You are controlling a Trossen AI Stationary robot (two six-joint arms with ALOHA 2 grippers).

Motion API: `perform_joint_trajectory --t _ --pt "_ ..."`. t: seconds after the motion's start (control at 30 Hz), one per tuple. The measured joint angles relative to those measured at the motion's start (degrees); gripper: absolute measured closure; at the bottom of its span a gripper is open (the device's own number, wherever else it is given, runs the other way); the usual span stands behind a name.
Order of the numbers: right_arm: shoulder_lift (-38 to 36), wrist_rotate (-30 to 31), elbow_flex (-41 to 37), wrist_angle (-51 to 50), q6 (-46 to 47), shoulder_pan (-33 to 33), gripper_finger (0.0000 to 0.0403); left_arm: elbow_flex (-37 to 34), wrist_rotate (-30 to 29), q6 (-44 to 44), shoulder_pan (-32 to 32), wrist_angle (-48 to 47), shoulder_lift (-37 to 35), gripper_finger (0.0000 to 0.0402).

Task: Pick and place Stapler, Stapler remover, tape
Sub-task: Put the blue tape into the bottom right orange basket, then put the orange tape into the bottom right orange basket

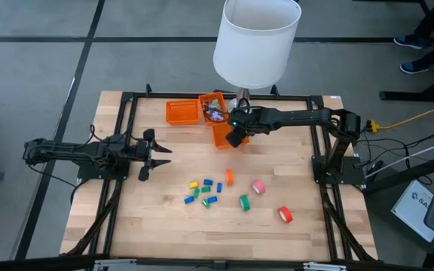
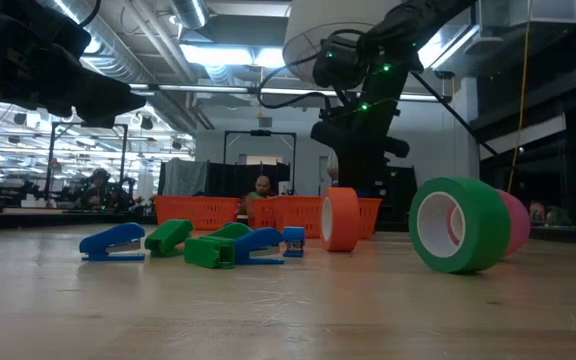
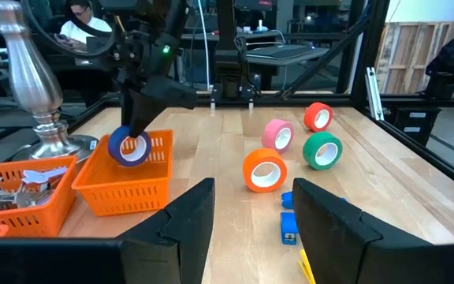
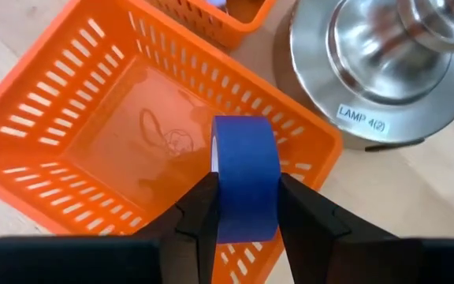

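Right wrist view: right gripper [image 4: 247, 207] clamped on a blue ring-shaped roll of tape [image 4: 245, 185], one dark finger pressed to each flat side, roll held on edge above the open orange slotted plastic basket [image 4: 77, 102]. Bare orange floor directly beneath the roll. Round polished metal lamp base [image 4: 385, 71] just beside the basket's far corner.

High view: right arm stretched from the table's right edge toward the back centre, gripper [image 1: 236, 138] over the near orange basket [image 1: 222, 139]. Two more orange baskets behind it, the one by the lamp [image 1: 212, 108] holding small metallic pieces. White cylindrical lamp shade [image 1: 256, 39] above the back edge. Left gripper [image 1: 157, 154] resting over the left half of the light wooden table [image 1: 126, 218], fingers spread apart, holding nothing. In front of the baskets, loose on the wood: orange tape roll [image 1: 230, 178], pink tape roll [image 1: 258, 187], green tape roll [image 1: 244, 202], red tape roll [image 1: 285, 214], all apart from each other. Beside them to the left, a cluster of small blue, yellow and green staplers and stapler removers.

Low view: blue mini stapler [image 2: 114, 243] and green mini stapler [image 2: 168, 237] lying near one another on the wood, orange and green rolls standing on edge.
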Motion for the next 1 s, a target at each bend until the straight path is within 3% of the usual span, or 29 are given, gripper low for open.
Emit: perform_joint_trajectory --t 0.27,0.73,1.0 --pt "0.00 0.09 0.00 0.21 1.58 -0.15 0.0283 0.00 -0.02 0.00 0.00 0.00 -0.02 0.0233" --pt "0.00 0.02 0.00 0.19 3.02 -0.15 0.0230 0.02 -0.07 0.00 0.00 0.00 -0.01 0.0233" --pt "-0.01 -1.99 1.71 1.42 -3.32 -0.14 0.0222 0.01 -0.07 0.00 0.00 0.00 -0.01 0.0233"
